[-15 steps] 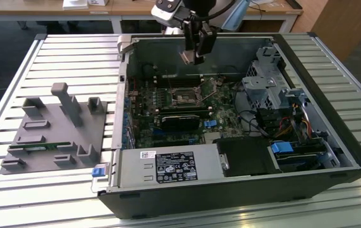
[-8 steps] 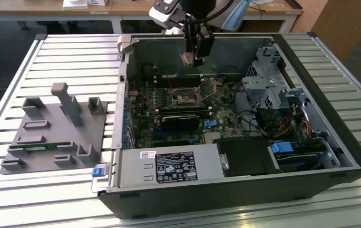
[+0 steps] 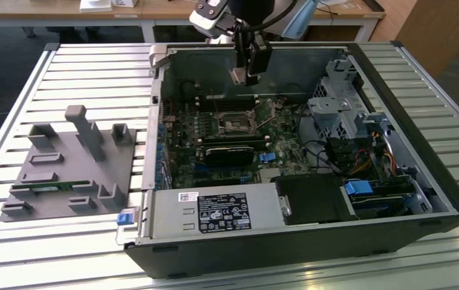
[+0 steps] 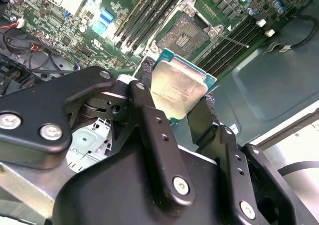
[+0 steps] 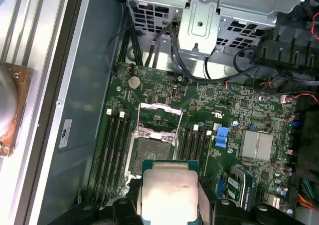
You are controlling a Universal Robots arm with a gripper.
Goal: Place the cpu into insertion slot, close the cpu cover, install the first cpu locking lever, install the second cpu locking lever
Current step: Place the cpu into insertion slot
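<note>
Over the open computer case (image 3: 294, 254), lying on its side on the slatted table (image 3: 92, 66), one gripper (image 3: 248, 77) is seen hanging. On the case floor one green motherboard (image 5: 209, 100) is laid out, with two banks of black memory slots (image 5: 114, 150) counted, one on either side of the socket. One insertion slot (image 5: 149, 152) is seen bare, its dark centre exposed. One cpu cover (image 5: 158, 107) is swung up from it, and one thin locking lever (image 4: 234, 39) is made out beside it; a second cannot be told. One cpu (image 4: 178, 88) is carried above the board, clear of the socket. It is pinched at two opposite edges between the two fingers (image 4: 149, 110), which are closed to its width. The chip is judged light, stiff and flat. Its smooth metal top is likely slippery and its underside fragile, so an edge grip like the present one is judged best.
</note>
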